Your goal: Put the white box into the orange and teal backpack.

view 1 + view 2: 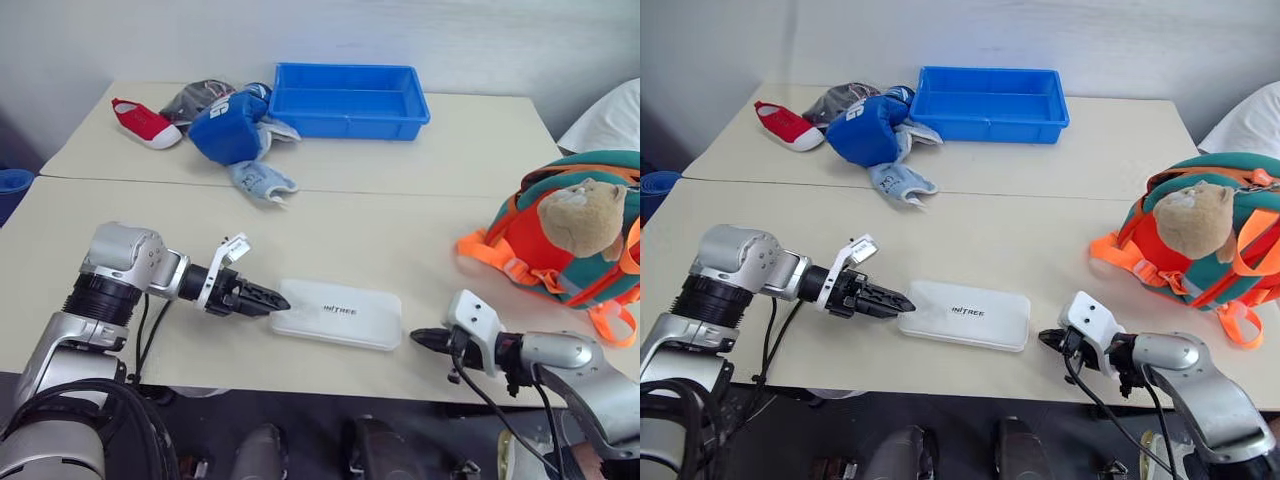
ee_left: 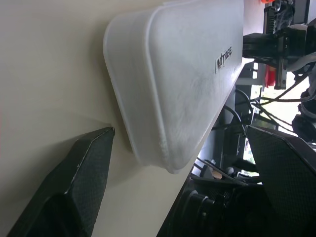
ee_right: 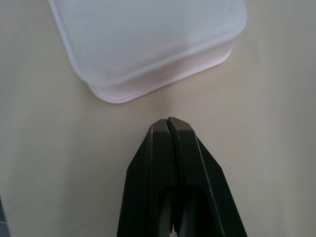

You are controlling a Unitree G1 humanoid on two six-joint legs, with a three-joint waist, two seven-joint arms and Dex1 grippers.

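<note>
A flat white box (image 1: 336,314) lies on the pale counter (image 1: 400,240) near its front edge. At its nine o'clock end the left pincer (image 1: 272,300) stands wide, straddling a rounded corner without gripping. At three o'clock, just beside the box, the right pincer (image 1: 422,339) is pressed shut and empty. The orange and teal backpack (image 1: 560,240) sits at two o'clock, well apart. The box looks stiff, smooth-sided and probably light; clamping across its thin short end seems best.
</note>
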